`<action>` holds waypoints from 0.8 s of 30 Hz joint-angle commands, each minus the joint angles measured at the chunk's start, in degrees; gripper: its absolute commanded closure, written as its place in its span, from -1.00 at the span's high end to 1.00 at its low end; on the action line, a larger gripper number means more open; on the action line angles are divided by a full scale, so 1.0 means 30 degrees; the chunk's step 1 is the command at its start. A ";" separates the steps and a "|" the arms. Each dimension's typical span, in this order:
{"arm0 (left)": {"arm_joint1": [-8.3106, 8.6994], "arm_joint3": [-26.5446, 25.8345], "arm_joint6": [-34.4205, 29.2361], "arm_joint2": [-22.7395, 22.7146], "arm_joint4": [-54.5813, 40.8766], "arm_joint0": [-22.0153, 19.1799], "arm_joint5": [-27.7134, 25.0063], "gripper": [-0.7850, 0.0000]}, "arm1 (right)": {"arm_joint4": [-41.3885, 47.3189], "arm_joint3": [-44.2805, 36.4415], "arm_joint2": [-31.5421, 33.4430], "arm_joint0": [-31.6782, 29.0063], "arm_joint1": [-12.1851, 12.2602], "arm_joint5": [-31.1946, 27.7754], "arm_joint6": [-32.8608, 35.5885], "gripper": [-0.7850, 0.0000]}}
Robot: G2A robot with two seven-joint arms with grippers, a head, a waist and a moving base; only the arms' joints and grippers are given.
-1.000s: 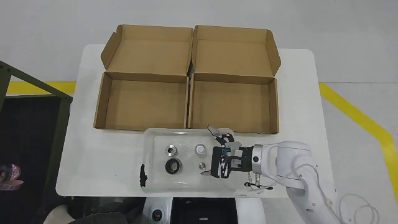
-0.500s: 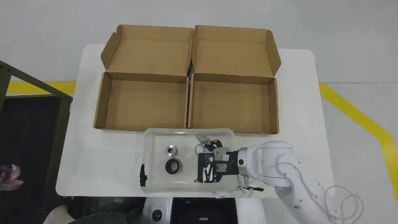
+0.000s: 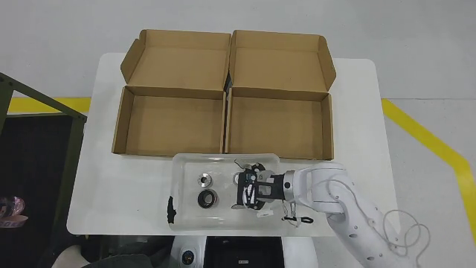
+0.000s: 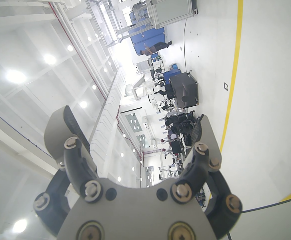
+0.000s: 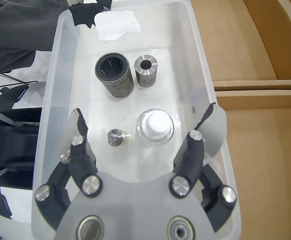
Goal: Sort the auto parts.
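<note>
The right hand (image 5: pixel 144 113) is held above the clear plastic tub (image 5: pixel 205 58), its fingers spread wide and nothing held between them. Four parts are stood upright on the tub floor. A large dark steel bearing sleeve (image 5: pixel 114 77) and a shorter grey steel bushing (image 5: pixel 146 73) are set side by side, just apart, toward the tub end marked with torn black tape (image 5: pixel 88 13). A small glass jar with a white insert (image 5: pixel 155 127) and a tiny steel stud (image 5: pixel 116 137) are placed at the tub's middle, below the spread fingers, the jar toward the tub wall that faces the two open brown cardboard boxes (image 3: pixel 172 125), (image 3: pixel 279 128).

The steel pieces are judged heavy for their size, stiff and smooth-skinned, so a slip is to be expected unless each is taken squarely across its round wall. The jar is judged light, slick and breakable; it is best taken across its body with gentle pressure. The stud is low and easily toppled, so its wider head is the likeliest hold.

Little room is left inside the tub: the finger on the box side would come down close to the wall, and the jar and stud are near each other. A straight lift over the rim is called for before any travel toward the boxes, which are set on the white worktop (image 3: pixel 357 104) just beside the tub's long wall.

The left hand (image 4: pixel 134 117) is held away from the tub, wide open and empty.
</note>
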 commanded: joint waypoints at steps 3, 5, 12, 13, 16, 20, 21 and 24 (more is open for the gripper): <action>0.0000 0.0000 0.0000 0.0000 0.0000 0.0000 0.0000 1.00 | 0.0060 0.0392 -0.0106 0.0251 0.0030 0.0232 -0.0049 0.30; 0.0000 0.0000 0.0000 0.0000 0.0000 0.0000 0.0000 1.00 | 0.0030 0.0513 -0.0155 0.0340 0.0045 0.0408 -0.0072 0.19; 0.0000 0.0000 0.0000 0.0000 0.0000 0.0000 0.0000 1.00 | -0.0463 0.0738 -0.0358 0.0480 0.0110 0.1027 -0.0190 -0.11; 0.0000 0.0000 0.0000 0.0000 0.0000 0.0000 0.0000 1.00 | -0.0583 0.0775 -0.0386 0.0500 0.0118 0.1111 -0.0235 -0.14; 0.0000 0.0000 0.0000 0.0000 0.0000 0.0000 0.0000 1.00 | -0.0811 0.0902 -0.0478 0.0530 0.0144 0.1269 -0.0407 -0.29; 0.0000 0.0000 0.0000 0.0000 0.0000 0.0000 0.0000 1.00 | -0.0986 0.0923 -0.0564 0.0565 0.0192 0.1275 -0.0612 -0.78; 0.0000 0.0000 0.0000 0.0000 0.0000 0.0000 0.0000 1.00 | -0.0985 0.0880 -0.0566 0.0564 0.0209 0.1208 -0.0703 -0.87; 0.0000 0.0000 0.0000 0.0000 0.0000 0.0000 0.0000 1.00 | -0.0951 0.0589 -0.0498 0.0511 0.0278 0.0997 -0.0953 -1.00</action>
